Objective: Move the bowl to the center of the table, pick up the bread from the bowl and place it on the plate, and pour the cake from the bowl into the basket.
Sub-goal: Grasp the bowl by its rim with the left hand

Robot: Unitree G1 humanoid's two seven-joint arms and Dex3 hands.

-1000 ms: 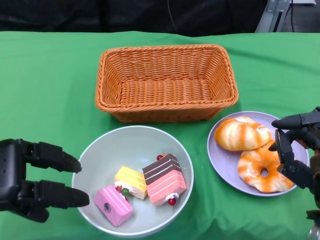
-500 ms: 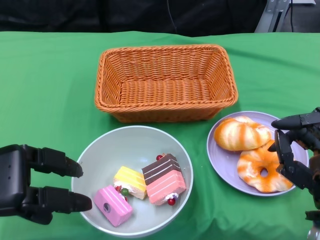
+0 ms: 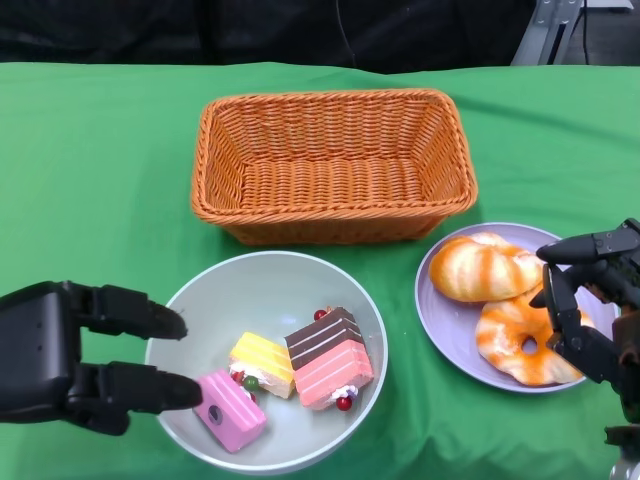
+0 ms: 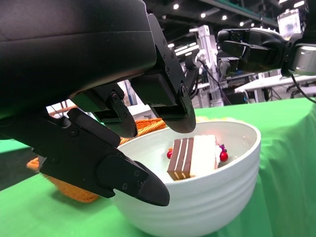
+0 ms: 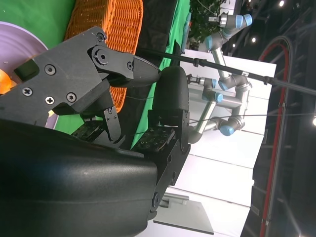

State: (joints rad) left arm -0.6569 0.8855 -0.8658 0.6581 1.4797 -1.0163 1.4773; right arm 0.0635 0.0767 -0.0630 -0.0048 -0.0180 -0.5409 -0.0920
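With bread (image 3: 483,267) on the plate (image 3: 437,318), only the pour remains.
Left hand (image 3: 70,355) straddles the bowl (image 3: 268,285) rim — seemingly ungripped; cake (image 3: 328,358) inside, basket (image 3: 330,165) beyond; right hand (image 3: 590,305) empty, shut.

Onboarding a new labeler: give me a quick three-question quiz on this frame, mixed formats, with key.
1. True or false: the wicker basket already holds a cake piece.
2. Multiple choice: where are the two bread pieces? A) in the bowl B) on the purple plate C) in the basket
3. Fill in: the left hand has its fingers on either side of the rim of the ____.

Key
1. False; the basket is empty, and the cake pieces lie in the bowl.
2. B; the right hand hovers shut over the plate's far-right edge.
3. bowl; one finger reaches inside beside the pink cake, but no firm grip shows.
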